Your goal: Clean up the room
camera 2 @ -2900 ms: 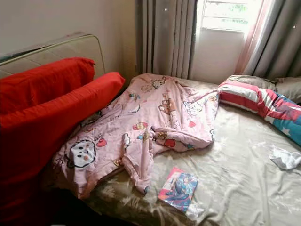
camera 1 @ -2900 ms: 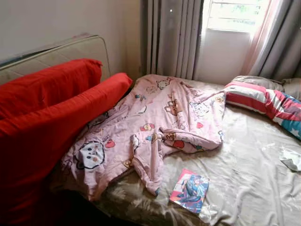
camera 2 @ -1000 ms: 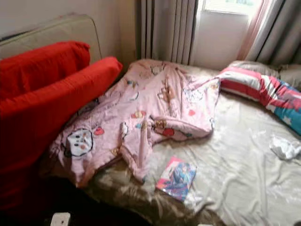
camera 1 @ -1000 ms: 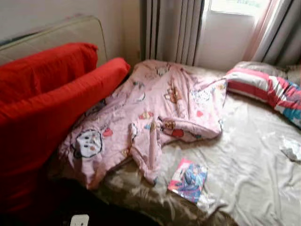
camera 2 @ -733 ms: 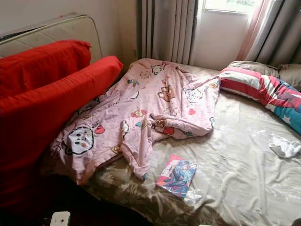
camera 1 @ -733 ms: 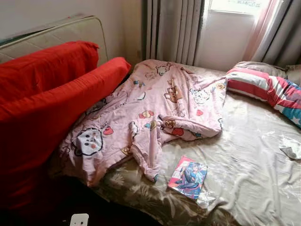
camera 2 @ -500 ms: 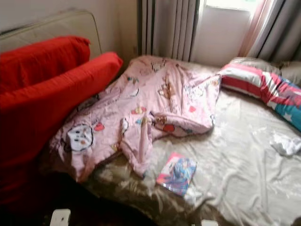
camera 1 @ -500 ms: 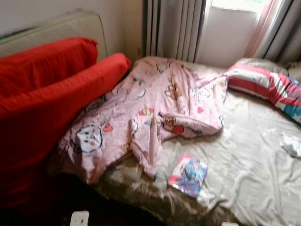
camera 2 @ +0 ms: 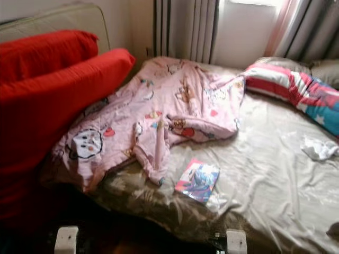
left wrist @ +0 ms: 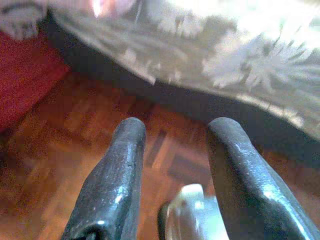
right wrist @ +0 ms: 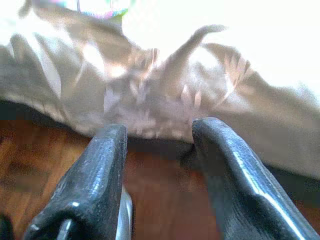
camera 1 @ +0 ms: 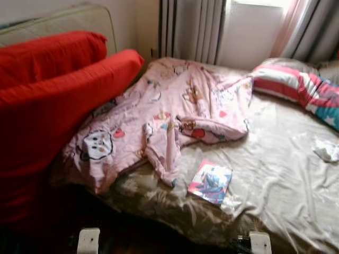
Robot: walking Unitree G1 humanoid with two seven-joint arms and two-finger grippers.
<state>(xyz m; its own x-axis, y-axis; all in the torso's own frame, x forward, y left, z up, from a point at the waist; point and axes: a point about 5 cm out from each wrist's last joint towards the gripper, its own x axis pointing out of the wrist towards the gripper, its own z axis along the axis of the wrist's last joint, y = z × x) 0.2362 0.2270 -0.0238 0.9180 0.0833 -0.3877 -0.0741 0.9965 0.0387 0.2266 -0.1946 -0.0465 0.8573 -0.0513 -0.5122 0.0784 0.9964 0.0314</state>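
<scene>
A rumpled pink cartoon-print blanket point(camera 1: 169, 114) lies across the left half of the bed point(camera 1: 286, 180), one fold trailing toward the front edge. A colourful comic book point(camera 1: 210, 181) rests on the beige sheet near that edge, with clear wrapping beside it. A crumpled white tissue point(camera 1: 326, 150) sits at the far right. My left gripper point(left wrist: 177, 125) hangs open over the wooden floor just before the bed's edge. My right gripper point(right wrist: 160, 129) is open too, low in front of the hanging sheet. Neither holds anything.
Big red cushions point(camera 1: 47, 100) lean against the wall on the left, beside the bed. A striped pillow point(camera 1: 296, 87) lies at the back right under grey curtains point(camera 1: 190, 29). Two white blocks point(camera 1: 88, 241) point(camera 1: 260, 242) show at the bottom edge. Wooden floor point(left wrist: 60, 165) runs along the bed.
The camera has come closer and tipped down, so the bed sits higher in the picture. The two white blocks have risen into view. Nothing on the bed has moved.
</scene>
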